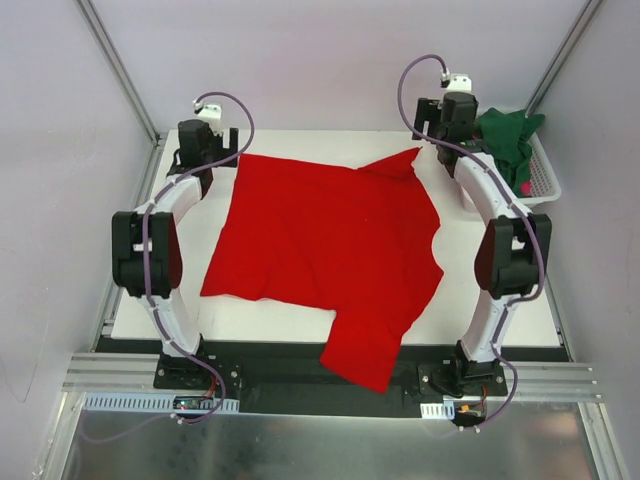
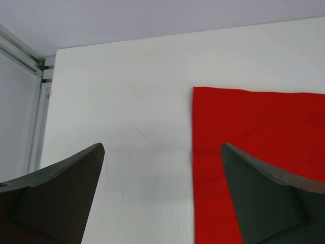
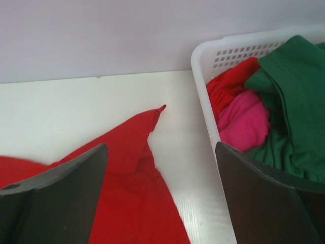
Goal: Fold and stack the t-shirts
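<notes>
White table [image 1: 260, 318], red t-shirt [image 1: 320, 240] spread across it, left gripper [image 2: 162, 146] gaping wide, empty, at its corner, right gripper [image 3: 161, 145] wide too, nothing held, green t-shirt [image 3: 294, 86] in the basket [image 3: 203, 56]

No text, label, brand or number can be read (any view)

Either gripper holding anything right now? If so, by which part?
Nothing is held. The left gripper and right gripper are both open and empty. The red shirt lies spread out, ungripped.
</notes>
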You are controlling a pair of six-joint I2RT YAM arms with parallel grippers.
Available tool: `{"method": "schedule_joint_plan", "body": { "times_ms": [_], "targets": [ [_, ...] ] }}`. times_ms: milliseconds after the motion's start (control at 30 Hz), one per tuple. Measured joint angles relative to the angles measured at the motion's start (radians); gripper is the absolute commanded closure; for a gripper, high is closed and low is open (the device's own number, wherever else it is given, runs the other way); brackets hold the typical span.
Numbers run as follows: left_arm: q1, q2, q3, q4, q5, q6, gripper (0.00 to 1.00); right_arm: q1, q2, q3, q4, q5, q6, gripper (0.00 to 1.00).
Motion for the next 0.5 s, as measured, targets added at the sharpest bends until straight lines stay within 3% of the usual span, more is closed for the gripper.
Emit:
{"method": "schedule_joint_plan", "body": {
  "times_ms": [167,233,267,300,367,400,467,500],
  "targets": [
    [-0.003,-0.197,-0.122,-0.032,0.109,-0.105,0.01,0.026,-0.184,-0.135,-0.067,-0.020,0.055,0.08],
    [-0.010,-0.268,-0.168,-0.039,0.153,-0.152,0.01,0.056,-0.261,-0.180,-0.110,-0.032,0.077,0.17],
    [-0.016,-0.296,-0.189,-0.049,0.180,-0.175,0.04,0.071,-0.286,-0.193,-0.128,-0.038,0.085,0.24],
    [-0.026,-0.317,-0.208,-0.056,0.207,-0.196,0.07,0.087,-0.312,-0.206,-0.151,-0.051,0.097,0.42],
    [-0.045,-0.341,-0.247,-0.063,0.256,-0.236,0.14,0.117,-0.353,-0.227,-0.199,-0.084,0.121,0.64],
    [-0.059,-0.351,-0.272,-0.066,0.280,-0.255,0.25,0.129,-0.369,-0.241,-0.219,-0.105,0.137,0.81],
    [-0.093,-0.356,-0.320,-0.082,0.312,-0.281,0.37,0.142,-0.398,-0.285,-0.253,-0.141,0.165,0.91],
    [-0.114,-0.356,-0.341,-0.091,0.322,-0.290,0.49,0.146,-0.408,-0.307,-0.267,-0.152,0.173,0.98]
  ]
}}
